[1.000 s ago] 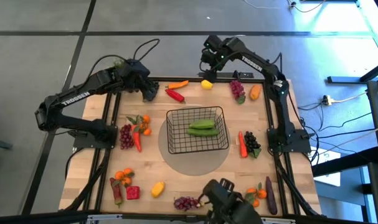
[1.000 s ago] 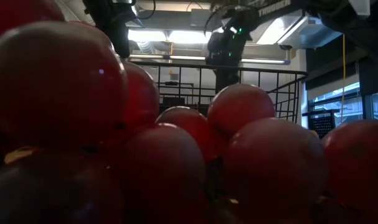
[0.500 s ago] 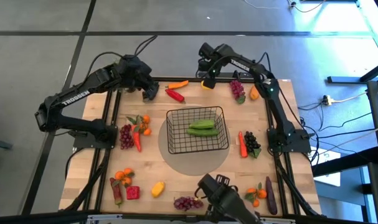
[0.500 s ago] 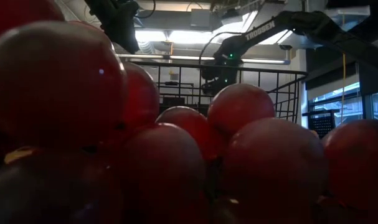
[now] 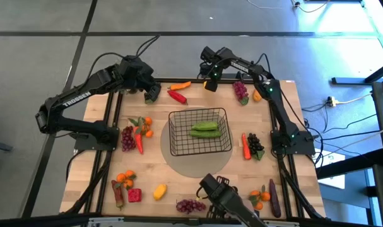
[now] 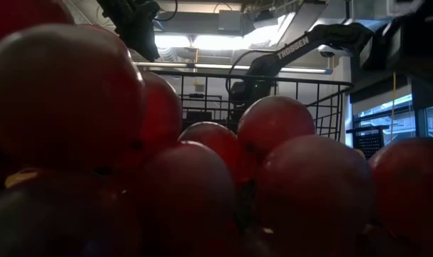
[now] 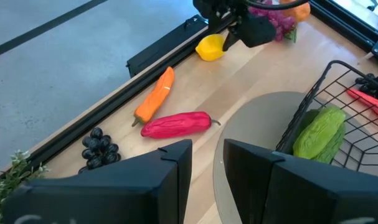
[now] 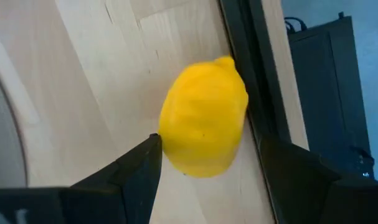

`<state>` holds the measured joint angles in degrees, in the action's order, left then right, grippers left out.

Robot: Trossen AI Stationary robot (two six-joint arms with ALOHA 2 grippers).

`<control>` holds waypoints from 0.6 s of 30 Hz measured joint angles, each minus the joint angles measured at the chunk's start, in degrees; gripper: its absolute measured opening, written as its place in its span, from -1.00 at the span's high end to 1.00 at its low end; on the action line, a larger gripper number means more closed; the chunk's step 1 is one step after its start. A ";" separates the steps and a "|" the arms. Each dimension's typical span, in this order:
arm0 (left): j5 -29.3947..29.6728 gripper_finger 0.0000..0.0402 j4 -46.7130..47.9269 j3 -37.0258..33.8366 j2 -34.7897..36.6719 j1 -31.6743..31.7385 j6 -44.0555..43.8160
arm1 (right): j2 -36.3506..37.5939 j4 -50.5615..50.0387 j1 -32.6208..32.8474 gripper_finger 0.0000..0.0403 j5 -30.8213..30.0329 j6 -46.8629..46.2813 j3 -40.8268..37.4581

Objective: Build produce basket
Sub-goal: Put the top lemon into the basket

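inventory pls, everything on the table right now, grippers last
basket: 1, black wire, table centre on a grey round mat
cucumbers: 2, green, inside basket
lemon: 1, yellow, far edge, between the right gripper's jaws
red pepper: 1, far edge
orange pepper: 1, beside red pepper
grapes: 4 bunches, purple and black, one on each side of the table
other produce: scattered along both sides and near edge
left gripper: over far-left corner, jaws narrowly apart, holding nothing
right gripper: at lemon, jaws open
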<state>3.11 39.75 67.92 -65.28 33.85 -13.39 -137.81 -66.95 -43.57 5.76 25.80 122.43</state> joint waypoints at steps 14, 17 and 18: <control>0.38 0.60 0.02 0.00 0.00 -0.02 0.02 | -1.48 1.35 0.22 -0.13 3.11 0.44 0.00; 0.39 0.60 0.02 -0.01 0.00 -0.02 0.02 | -1.48 1.56 0.24 0.00 3.46 0.42 -0.01; 0.40 0.60 0.02 0.00 0.00 -0.02 0.04 | -1.48 1.49 0.24 0.04 3.48 0.42 -0.01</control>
<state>3.51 39.77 67.92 -65.28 33.82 -13.34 -139.28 -65.46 -43.33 9.23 26.22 122.42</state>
